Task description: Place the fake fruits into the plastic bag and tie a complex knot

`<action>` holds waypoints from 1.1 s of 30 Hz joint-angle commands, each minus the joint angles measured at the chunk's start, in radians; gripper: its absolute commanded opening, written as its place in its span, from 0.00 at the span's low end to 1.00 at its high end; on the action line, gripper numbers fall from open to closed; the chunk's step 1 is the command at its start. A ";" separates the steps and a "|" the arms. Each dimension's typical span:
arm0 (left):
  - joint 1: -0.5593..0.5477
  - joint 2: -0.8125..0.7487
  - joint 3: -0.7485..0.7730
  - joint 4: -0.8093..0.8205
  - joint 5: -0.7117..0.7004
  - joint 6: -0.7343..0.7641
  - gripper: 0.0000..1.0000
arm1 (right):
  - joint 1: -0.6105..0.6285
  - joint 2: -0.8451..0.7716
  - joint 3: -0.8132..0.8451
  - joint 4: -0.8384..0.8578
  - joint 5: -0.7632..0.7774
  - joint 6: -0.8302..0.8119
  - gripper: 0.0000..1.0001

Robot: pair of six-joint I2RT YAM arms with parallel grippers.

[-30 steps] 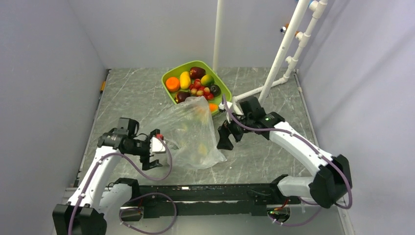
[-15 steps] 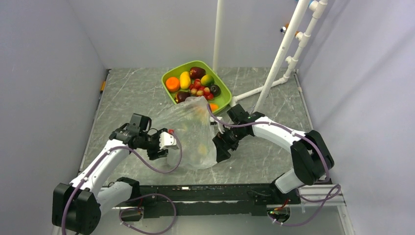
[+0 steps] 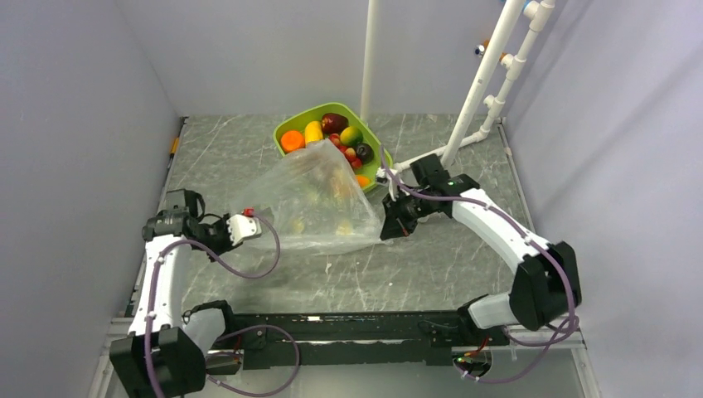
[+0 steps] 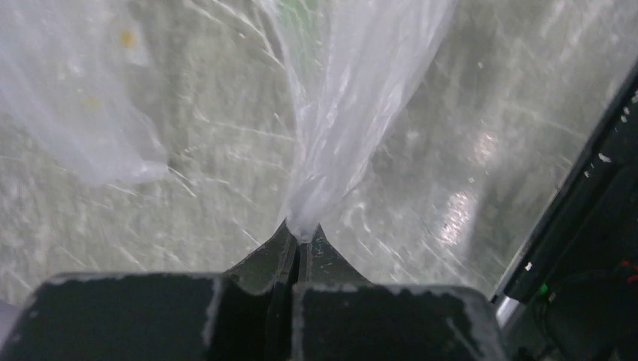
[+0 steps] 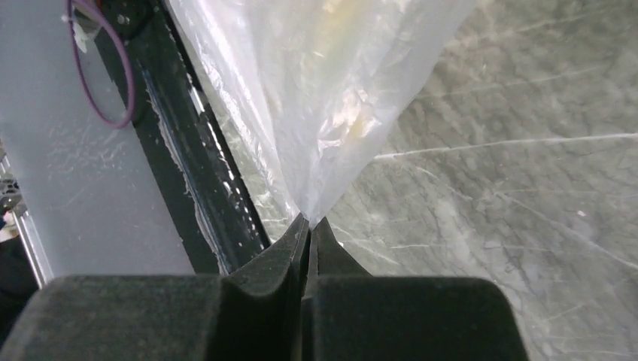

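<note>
The clear plastic bag (image 3: 319, 203) is stretched taut between my two grippers, just in front of the lime green tray (image 3: 288, 128). My left gripper (image 3: 253, 222) is shut on the bag's left corner, and the plastic (image 4: 353, 98) fans out from the pinched fingertips (image 4: 301, 233). My right gripper (image 3: 387, 225) is shut on the right corner, the film (image 5: 323, 90) rising from its tips (image 5: 308, 219). The fake fruits (image 3: 332, 137) lie in the tray: an orange, a yellow oblong, maroon ones and red berries. Faint yellowish shapes show through the bag. No knot is in view.
A white pipe frame (image 3: 468, 108) stands at the back right and a white pole (image 3: 369, 58) rises behind the tray. A black rail (image 3: 332, 325) runs along the near edge of the marbled table. Grey walls close in on both sides.
Both grippers went from open to shut on the bag's corners. The left arm drew back left while the right gripper ended near where it had been, pulling the slumped bag wide and taut.
</note>
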 commanded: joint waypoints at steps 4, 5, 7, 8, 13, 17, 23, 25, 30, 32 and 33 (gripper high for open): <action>0.143 -0.064 -0.093 -0.306 -0.093 0.572 0.00 | -0.036 -0.088 -0.011 0.022 0.132 0.037 0.00; 0.141 -0.088 -0.097 -0.353 -0.051 0.625 0.00 | -0.036 -0.087 -0.012 0.048 0.132 0.057 0.00; 0.117 -0.132 -0.109 -0.443 0.018 0.718 0.00 | -0.036 -0.072 -0.010 0.090 0.139 0.094 0.00; 0.087 -0.156 -0.116 -0.455 0.047 0.723 0.00 | -0.036 -0.063 -0.009 0.105 0.144 0.105 0.00; -0.138 -0.209 -0.064 -0.422 0.226 0.493 0.00 | -0.015 -0.019 -0.006 0.219 0.179 0.174 0.00; -0.345 -0.176 0.043 -0.296 0.350 0.164 0.00 | 0.045 0.054 0.081 0.298 0.220 0.203 0.00; -0.676 -0.086 0.212 -0.048 0.472 -0.283 0.00 | 0.172 0.206 0.242 0.355 0.339 0.206 0.00; -0.805 -0.069 0.269 0.048 0.466 -0.389 0.00 | 0.201 0.255 0.259 0.357 0.394 0.165 0.00; -0.914 -0.005 0.451 0.120 0.547 -0.542 0.00 | 0.207 0.344 0.243 0.377 0.456 0.077 0.00; -0.924 -0.005 0.486 0.174 0.571 -0.612 0.00 | 0.208 0.348 0.235 0.399 0.433 0.064 0.00; -0.926 -0.012 0.487 0.231 0.574 -0.674 0.00 | 0.207 0.347 0.243 0.410 0.397 0.063 0.00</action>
